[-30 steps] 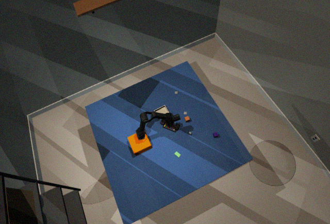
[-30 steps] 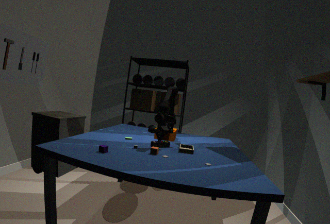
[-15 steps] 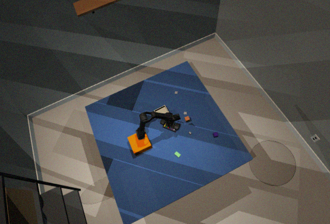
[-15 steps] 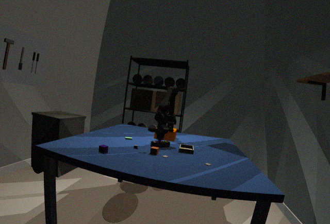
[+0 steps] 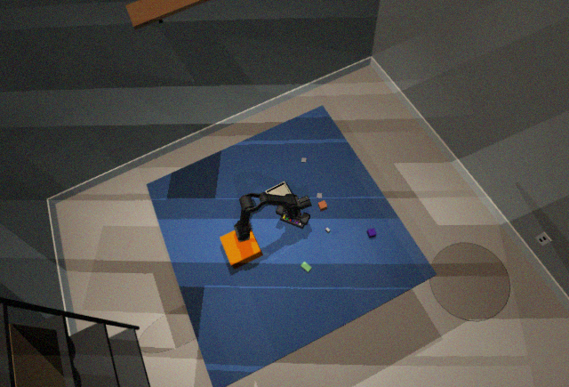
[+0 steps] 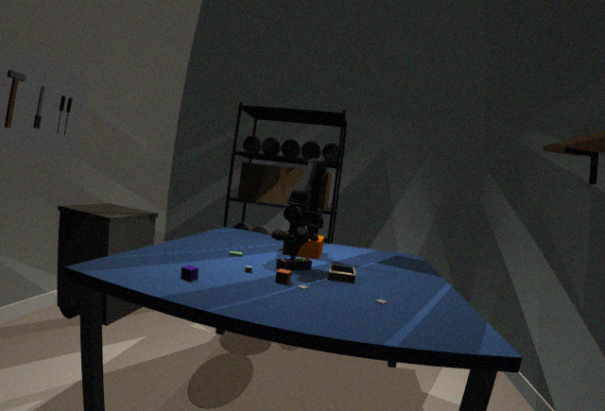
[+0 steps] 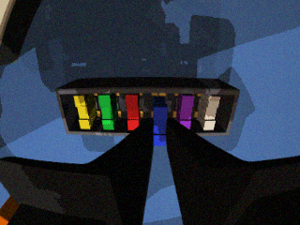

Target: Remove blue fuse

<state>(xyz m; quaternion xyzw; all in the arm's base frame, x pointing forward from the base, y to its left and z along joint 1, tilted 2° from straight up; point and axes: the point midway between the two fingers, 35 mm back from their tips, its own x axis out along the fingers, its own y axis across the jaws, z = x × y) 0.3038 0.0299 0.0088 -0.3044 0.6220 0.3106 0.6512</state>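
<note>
My gripper [image 7: 159, 124] [image 6: 293, 255] is shut on the blue fuse [image 7: 159, 138]. In the wrist view the fuse overlaps the front rim of the fuse block [image 7: 141, 84] [image 6: 288, 266] and looks lifted above its slot; whether its lower end is clear of the block cannot be told for certain. The yellow [image 7: 83, 112], green [image 7: 107, 112], red [image 7: 132, 110], purple [image 7: 186, 105] and white [image 7: 210, 110] fuses stand in the block. The tray [image 5: 284, 183] [image 6: 341, 277] lies close beside the block; its corner shows at the wrist view's upper left.
An orange block [image 5: 323, 205] [image 6: 283, 277], a small white cube [image 5: 327, 229] [image 6: 249, 268], a purple cube [image 5: 372, 232] [image 6: 189, 273], a green piece [image 5: 306, 266] [image 6: 235, 253] and two flat pale pieces [image 5: 303, 159] [image 5: 319, 195] lie on the blue table. The orange base [image 5: 240, 246] is behind.
</note>
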